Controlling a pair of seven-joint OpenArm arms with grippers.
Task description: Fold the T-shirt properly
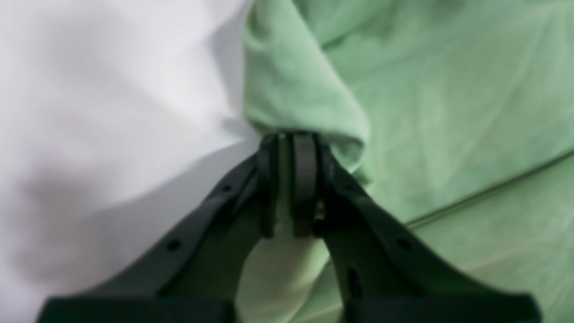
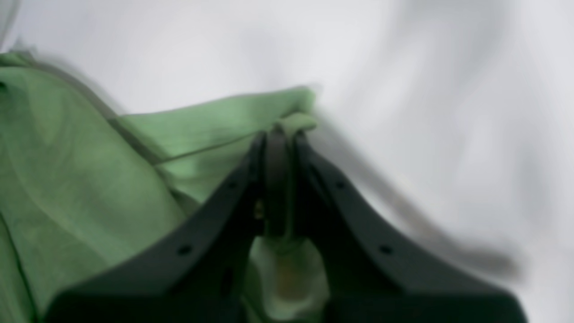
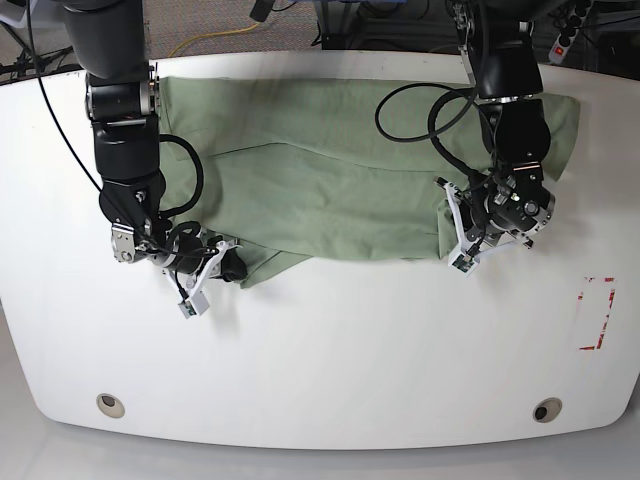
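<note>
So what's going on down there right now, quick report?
Left gripper shut on T-shirt edge. Right gripper shut on another edge. T-shirt partly folded on white table. Nothing in the way.

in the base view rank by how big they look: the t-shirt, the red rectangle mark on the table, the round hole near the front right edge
1. T-shirt, by far the largest.
2. Red rectangle mark, a narrow outline near the table's right edge.
3. Round hole, smallest, though it sits nearer the camera.

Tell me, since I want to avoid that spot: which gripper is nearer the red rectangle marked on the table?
Left. The left gripper pinches the T-shirt edge a short way from the red rectangle; the right gripper grips the far end, across the table.
</note>
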